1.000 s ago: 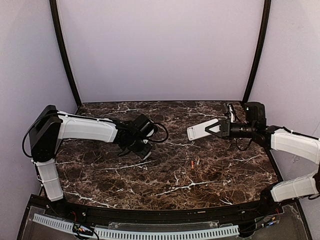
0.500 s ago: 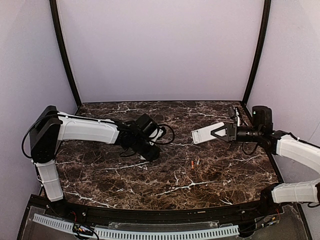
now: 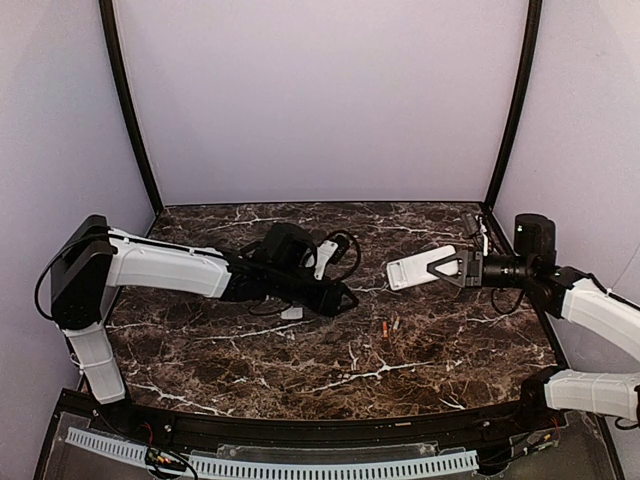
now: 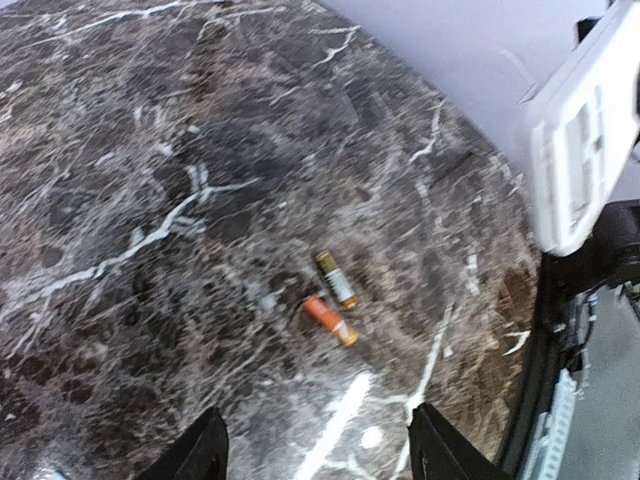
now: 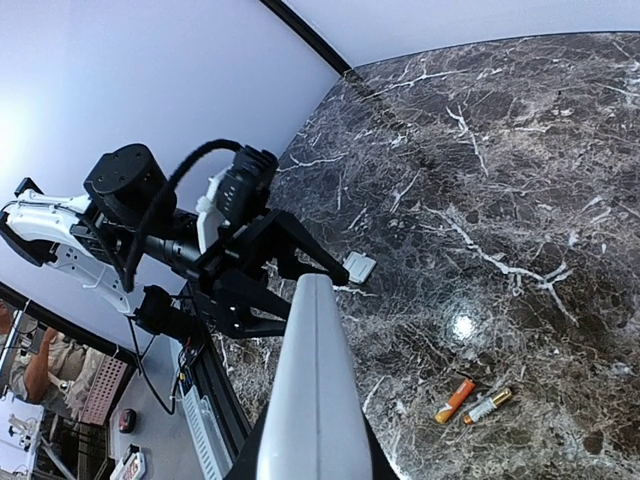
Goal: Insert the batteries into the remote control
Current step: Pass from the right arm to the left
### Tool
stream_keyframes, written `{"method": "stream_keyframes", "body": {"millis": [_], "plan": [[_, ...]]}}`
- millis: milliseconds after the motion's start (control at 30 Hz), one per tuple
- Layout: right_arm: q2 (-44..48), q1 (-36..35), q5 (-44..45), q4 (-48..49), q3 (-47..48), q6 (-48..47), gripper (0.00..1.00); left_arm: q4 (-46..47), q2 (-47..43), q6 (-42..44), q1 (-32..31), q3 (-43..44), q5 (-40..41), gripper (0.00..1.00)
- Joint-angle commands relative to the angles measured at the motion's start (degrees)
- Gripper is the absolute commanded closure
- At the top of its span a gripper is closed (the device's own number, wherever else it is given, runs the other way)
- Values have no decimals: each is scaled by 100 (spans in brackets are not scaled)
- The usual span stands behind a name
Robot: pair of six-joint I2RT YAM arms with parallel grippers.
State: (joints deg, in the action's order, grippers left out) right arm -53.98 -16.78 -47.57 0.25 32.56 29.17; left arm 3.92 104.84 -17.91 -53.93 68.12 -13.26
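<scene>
My right gripper [image 3: 458, 268] is shut on the light-grey remote control [image 3: 420, 267] and holds it in the air above the table's right side. The remote's narrow edge fills the right wrist view [image 5: 310, 390], and its end shows in the left wrist view [image 4: 585, 130]. Two batteries lie side by side on the marble: an orange one [image 3: 383, 327] [image 4: 330, 320] [image 5: 455, 400] and a silver-gold one [image 3: 395, 323] [image 4: 336, 277] [image 5: 487, 404]. My left gripper [image 3: 340, 298] [image 4: 320, 460] is open and empty, low over the table, a short way left of the batteries.
A small white flat cover piece [image 3: 292, 312] [image 5: 358, 267] lies on the dark marble table [image 3: 200, 350] just left of my left gripper's fingers. Black frame posts [image 3: 130, 110] stand at the back corners. The table's front edge is the nearest to the batteries.
My left gripper has moved right, toward the batteries, and the white cover piece now lies left of it. My right gripper has drawn the remote slightly right.
</scene>
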Motion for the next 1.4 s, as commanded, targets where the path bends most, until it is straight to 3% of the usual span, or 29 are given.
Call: {"method": "stream_keyframes", "body": {"millis": [0, 133, 400, 567, 800, 933, 1133, 1367], "plan": [[55, 37, -333, 382, -197, 114, 100, 2269, -428, -838, -28, -471, -1259, 36], [46, 34, -649, 927, -319, 410, 100, 3351, -345, -1472, -30, -629, -1538, 31], [-94, 28, -1165, 2078, -490, 1045, 100, 4723, 30, -2454, -27, -627, -1811, 31], [-272, -36, -1328, 2936, -552, 1490, 100, 5227, 224, -2834, -30, -571, -1948, 29], [-543, -344, -1265, 3314, -415, 1636, 100, 5235, 291, -2920, -41, -478, -2003, 28], [-675, -538, -1187, 3415, -339, 1623, 100, 5567, 369, -3147, -40, -430, -2140, 38], [-807, -715, -1193, 3517, -221, 1629, 100, 5938, 491, -3381, -41, -373, -2355, 66], [-746, -722, -1209, 3453, -189, 1565, 100, 6070, 493, -3463, -47, -386, -2433, 80]]}}
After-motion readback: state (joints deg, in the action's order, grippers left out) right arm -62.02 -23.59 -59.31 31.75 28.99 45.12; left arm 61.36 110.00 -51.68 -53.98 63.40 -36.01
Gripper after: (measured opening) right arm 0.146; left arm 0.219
